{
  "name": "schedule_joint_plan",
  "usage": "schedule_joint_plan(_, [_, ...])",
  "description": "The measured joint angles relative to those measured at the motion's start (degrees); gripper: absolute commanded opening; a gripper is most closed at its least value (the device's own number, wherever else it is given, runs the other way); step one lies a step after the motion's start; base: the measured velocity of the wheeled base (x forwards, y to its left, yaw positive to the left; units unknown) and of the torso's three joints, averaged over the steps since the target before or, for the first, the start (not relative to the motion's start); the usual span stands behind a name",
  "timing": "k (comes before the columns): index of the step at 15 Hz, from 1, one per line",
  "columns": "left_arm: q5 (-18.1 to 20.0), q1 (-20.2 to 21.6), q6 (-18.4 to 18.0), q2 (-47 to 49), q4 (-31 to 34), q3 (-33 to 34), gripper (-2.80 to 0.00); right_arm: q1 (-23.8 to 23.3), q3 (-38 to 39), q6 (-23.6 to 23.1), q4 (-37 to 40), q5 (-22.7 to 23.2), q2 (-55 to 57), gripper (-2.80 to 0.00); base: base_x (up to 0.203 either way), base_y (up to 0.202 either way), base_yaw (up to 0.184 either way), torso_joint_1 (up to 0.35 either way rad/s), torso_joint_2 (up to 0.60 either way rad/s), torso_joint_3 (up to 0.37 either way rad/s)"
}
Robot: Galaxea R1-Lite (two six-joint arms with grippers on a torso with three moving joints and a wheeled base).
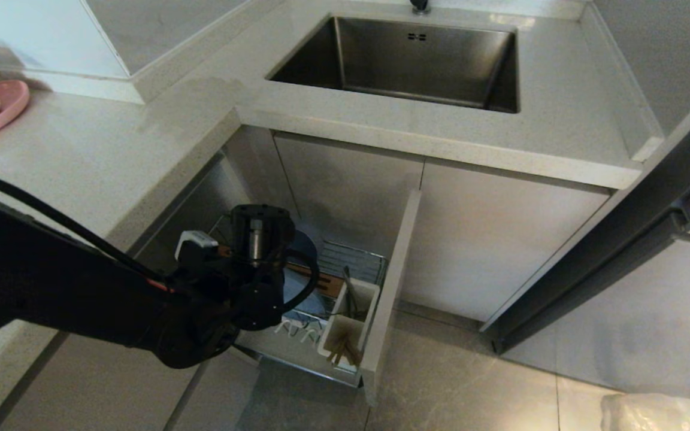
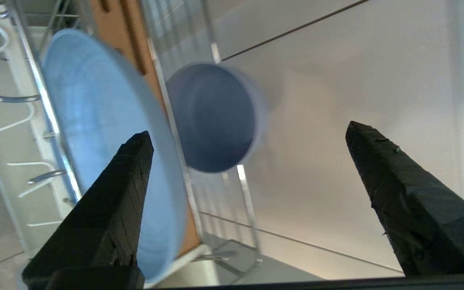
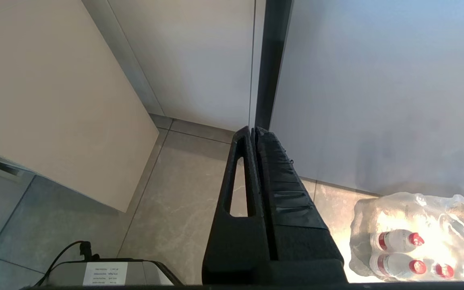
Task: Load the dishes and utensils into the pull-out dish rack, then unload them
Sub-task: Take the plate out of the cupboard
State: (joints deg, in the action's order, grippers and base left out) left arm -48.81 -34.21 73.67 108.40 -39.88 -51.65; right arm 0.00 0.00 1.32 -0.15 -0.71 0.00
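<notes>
You see the pull-out dish rack [image 1: 354, 263] drawn out below the bench, plate [image 2: 95, 133] and bowl [image 2: 216, 117] standing on edge in it, chopsticks [image 1: 345, 353] and a silver utensil [image 1: 350, 293] in its white cup [image 1: 345, 326]. Left gripper [image 2: 248, 133] fingers [image 2: 115, 193] spread wide, empty, one beside the plate. Right gripper [image 3: 255, 137] fingers pressed together, holding nothing.

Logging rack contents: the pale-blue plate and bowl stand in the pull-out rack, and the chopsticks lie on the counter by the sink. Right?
Not quite. The head view shows the chopsticks standing in the rack's white utensil cup, not on the counter. Plate and bowl are racked.
</notes>
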Motion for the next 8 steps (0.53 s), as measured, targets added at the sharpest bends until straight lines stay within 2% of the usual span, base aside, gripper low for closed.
schedule_joint_plan(2, [-0.05, -0.46, -0.03, -1.85, 0.38, 0.09, -2.8, 0.0, 0.0, 0.0, -0.01, 0.01, 0.0, -2.8, 0.0, 0.0, 0.0, 0.0, 0.0, 0.0])
schedule_joint_plan(6, [0.66, -2.31, -0.37, -6.81, 5.54, -0.28, -2.8, 0.0, 0.0, 0.0, -0.01, 0.0, 0.0, -2.8, 0.0, 0.0, 0.0, 0.0, 0.0, 0.0])
schedule_joint_plan(8, [1.35, -3.89, -2.31, -9.81, 6.39, -0.9, -2.8, 0.0, 0.0, 0.0, -0.01, 0.0, 0.0, -2.8, 0.0, 0.0, 0.0, 0.0, 0.0, 0.0])
